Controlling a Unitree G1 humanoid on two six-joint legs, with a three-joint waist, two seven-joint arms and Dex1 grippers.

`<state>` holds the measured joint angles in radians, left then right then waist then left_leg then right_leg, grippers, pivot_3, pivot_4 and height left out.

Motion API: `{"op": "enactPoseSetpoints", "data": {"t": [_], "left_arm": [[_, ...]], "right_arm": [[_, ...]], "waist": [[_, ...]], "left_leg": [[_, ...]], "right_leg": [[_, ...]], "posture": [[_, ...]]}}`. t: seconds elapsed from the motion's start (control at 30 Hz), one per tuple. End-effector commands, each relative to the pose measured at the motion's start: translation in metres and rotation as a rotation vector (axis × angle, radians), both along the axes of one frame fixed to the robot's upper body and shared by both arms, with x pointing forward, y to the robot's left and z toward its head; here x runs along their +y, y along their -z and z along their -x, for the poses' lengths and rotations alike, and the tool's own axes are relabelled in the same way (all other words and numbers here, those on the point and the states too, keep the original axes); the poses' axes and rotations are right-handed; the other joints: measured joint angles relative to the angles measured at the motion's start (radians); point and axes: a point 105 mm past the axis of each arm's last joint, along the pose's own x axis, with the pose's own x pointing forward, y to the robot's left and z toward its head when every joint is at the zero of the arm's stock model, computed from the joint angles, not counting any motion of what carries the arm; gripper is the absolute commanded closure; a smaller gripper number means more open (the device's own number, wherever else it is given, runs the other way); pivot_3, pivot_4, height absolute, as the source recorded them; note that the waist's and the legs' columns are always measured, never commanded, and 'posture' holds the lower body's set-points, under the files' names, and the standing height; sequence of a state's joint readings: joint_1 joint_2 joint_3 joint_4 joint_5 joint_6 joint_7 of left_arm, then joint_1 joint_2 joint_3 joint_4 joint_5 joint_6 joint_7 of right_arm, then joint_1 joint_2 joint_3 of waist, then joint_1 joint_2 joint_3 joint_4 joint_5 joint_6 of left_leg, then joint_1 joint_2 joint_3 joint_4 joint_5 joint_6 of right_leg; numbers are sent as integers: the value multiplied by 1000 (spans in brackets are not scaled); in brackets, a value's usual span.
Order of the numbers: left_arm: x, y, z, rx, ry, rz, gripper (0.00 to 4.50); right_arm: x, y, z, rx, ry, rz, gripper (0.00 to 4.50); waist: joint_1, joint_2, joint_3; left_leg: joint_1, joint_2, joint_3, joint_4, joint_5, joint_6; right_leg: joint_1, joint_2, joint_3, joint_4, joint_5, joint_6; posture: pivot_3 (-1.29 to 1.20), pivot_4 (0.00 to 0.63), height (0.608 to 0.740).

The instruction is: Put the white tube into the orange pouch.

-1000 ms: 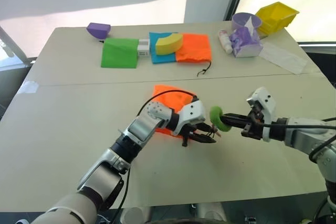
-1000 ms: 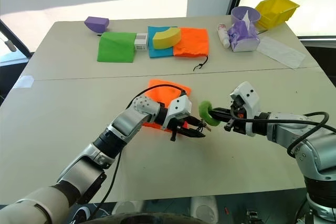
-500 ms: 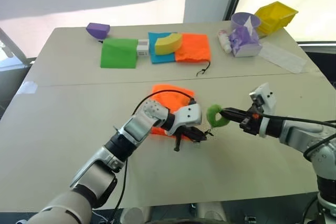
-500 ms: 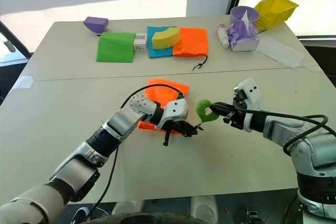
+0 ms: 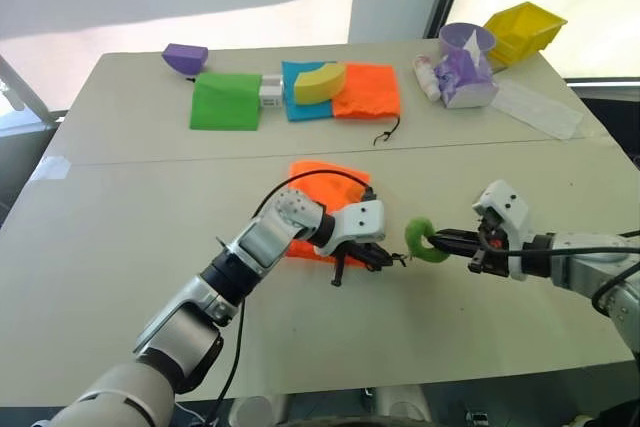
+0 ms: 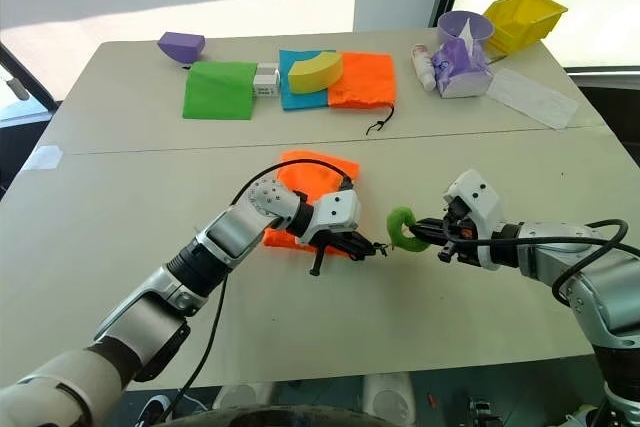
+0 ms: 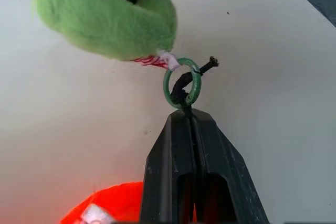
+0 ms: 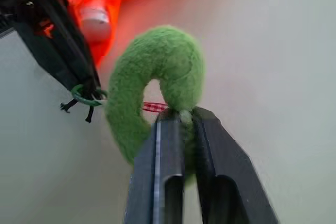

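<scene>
While left gripper (image 7: 190, 116) pinches black cord (image 7: 181, 88) and right gripper (image 8: 178, 119) clamps green pom-pom (image 8: 157, 77), orange pouch (image 5: 325, 187) lies mid beige table (image 5: 130, 247); bright window floor at 12 o'clock.

Sunlit pale table (image 5: 120, 237), bright windows

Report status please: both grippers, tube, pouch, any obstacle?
Left gripper shut on black cord. Right gripper pinching fuzzy green pom-pom. White tube's cap shows inside bright orange fabric pouch. No obstacle nearby.
</scene>
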<state>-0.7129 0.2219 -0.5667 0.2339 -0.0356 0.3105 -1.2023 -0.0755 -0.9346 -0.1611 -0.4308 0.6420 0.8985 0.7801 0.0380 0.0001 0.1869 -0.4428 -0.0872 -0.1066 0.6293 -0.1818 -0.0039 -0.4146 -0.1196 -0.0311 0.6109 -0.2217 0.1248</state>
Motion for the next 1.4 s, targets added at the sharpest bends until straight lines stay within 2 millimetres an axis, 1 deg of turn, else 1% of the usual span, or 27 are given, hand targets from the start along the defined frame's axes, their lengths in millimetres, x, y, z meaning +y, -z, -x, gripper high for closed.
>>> {"op": "enactPoseSetpoints", "data": {"t": [0.03, 0.07, 0.13, 0.2, 0.33, 0.37, 0.4, 0.47, 0.53, 0.6, 0.73, 0.83, 0.9, 1.07, 1.17, 1.27, 1.33, 1.4], "left_arm": [[-5, -4, 2, -11, 22, 21, 4500], [-5, -4, 3, -12, 25, 19, 4500], [-6, -3, 3, -26, 33, 15, 4500], [-6, -2, 3, -24, 39, 12, 4500], [-6, -3, 3, -29, 46, 14, 4500], [-7, -3, 3, -32, 46, 16, 4500], [-7, -4, 2, -30, 44, 19, 4500], [-7, -5, 1, -33, 43, 20, 4500], [-6, -4, 1, -34, 45, 17, 4500], [-5, -4, 1, -32, 48, 15, 4500], [-4, -4, 2, -33, 50, 15, 4500], [-4, -4, 1, -35, 50, 16, 4500], [-4, -5, 2, -36, 51, 18, 4500], [-4, -5, 1, -36, 49, 20, 4500], [-4, -5, 2, -35, 50, 23, 4500], [-4, -5, 2, -35, 51, 25, 4500], [-5, -7, 1, -18, 39, 33, 4500], [-5, -8, 1, 13, 31, 36, 4500]], "right_arm": [[3, -3, 6, -18, -47, 46, 2600], [3, -3, 6, -20, -53, 56, 1897], [6, -10, 7, -55, -81, 64, 1040], [8, -19, 5, -103, -103, 80, 1040], [8, -28, 1, -146, -107, 89, 1040], [15, -32, 3, -170, -151, 99, 1040], [22, -32, 6, -174, -189, 111, 1040], [39, -24, 13, -191, -274, 144, 1040], [42, -13, 10, -218, -294, 201, 1040], [40, -7, 4, -236, -288, 252, 1040], [30, 5, 2, -209, -295, 325, 1040], [26, 12, -2, -220, -297, 373, 1040], [23, 21, 1, -184, -314, 398, 1040], [24, 21, 0, -181, -307, 364, 1040], [28, 20, -2, -182, -292, 327, 1825], [32, 21, -3, -183, -284, 310, 3358], [31, 20, -6, -195, -270, 311, 4467], [31, 19, -7, -197, -257, 303, 4467]], "waist": [[1, 0, 0], [1, 0, 0], [1, 0, 0], [0, 0, 0], [0, 0, 0], [1, 0, 0], [1, 0, 0], [1, 0, 0], [0, 0, 0], [1, 0, 0], [1, 0, 0], [0, 0, 0], [0, 0, 0], [0, 0, 0], [0, 0, 0], [0, 0, 0], [0, 0, 0], [0, 0, 0]], "left_leg": [[0, 0, 0, 0, 0, 0], [0, 0, 0, 0, 0, 0], [0, 0, 0, 0, 0, 0], [0, 0, 0, 0, 0, 0], [0, 0, 0, 0, 0, 0], [0, 0, 0, 0, -1, -1], [0, 0, 0, 0, -1, -1], [0, 0, 0, 0, -1, -1], [0, 0, 0, 0, 0, -1], [0, -1, 0, 0, 0, -1], [0, -1, 0, 1, -1, -2], [0, -1, 0, 0, -1, -2], [0, -1, 0, 0, 0, -1], [0, -1, 0, 0, 0, 0], [0, -1, 0, 0, 0, 0], [0, -1, 0, 0, 0, 0], [0, -1, 0, 1, 0, 0], [0, -1, 0, 1, 0, 0]], "right_leg": [[0, 0, 0, 0, -1, 2], [0, 0, 0, 0, -1, 2], [0, -1, 0, 0, -1, 2], [0, -1, 0, 0, -1, 2], [0, -1, 0, 0, -1, 2], [0, -1, 0, 0, -1, 2], [0, -1, 0, 0, -1, 2], [0, -1, 0, 0, -1, 2], [0, 0, 0, 0, -1, 2], [0, -1, 0, 0, -1, 2], [0, -1, 0, 0, -1, 2], [0, -1, 0, 0, -1, 2], [0, 0, 0, 0, -1, 2], [0, 0, 0, 0, 0, 1], [0, 0, 0, 0, 0, 1], [0, 0, 0, 1, 0, 1], [0, 0, 0, 1, -1, 1], [0, 0, 0, 1, -1, 1]], "posture": [[0, 150, 740], [0, 150, 740], [0, 150, 740], [0, 150, 740], [0, 150, 740], [0, 150, 740], [0, 150, 740], [0, 150, 740], [0, 150, 740], [0, 150, 740], [0, 150, 740], [0, 150, 740], [0, 150, 740], [0, 150, 740], [0, 150, 740], [0, 150, 740], [0, 150, 740], [0, 150, 740]]}}
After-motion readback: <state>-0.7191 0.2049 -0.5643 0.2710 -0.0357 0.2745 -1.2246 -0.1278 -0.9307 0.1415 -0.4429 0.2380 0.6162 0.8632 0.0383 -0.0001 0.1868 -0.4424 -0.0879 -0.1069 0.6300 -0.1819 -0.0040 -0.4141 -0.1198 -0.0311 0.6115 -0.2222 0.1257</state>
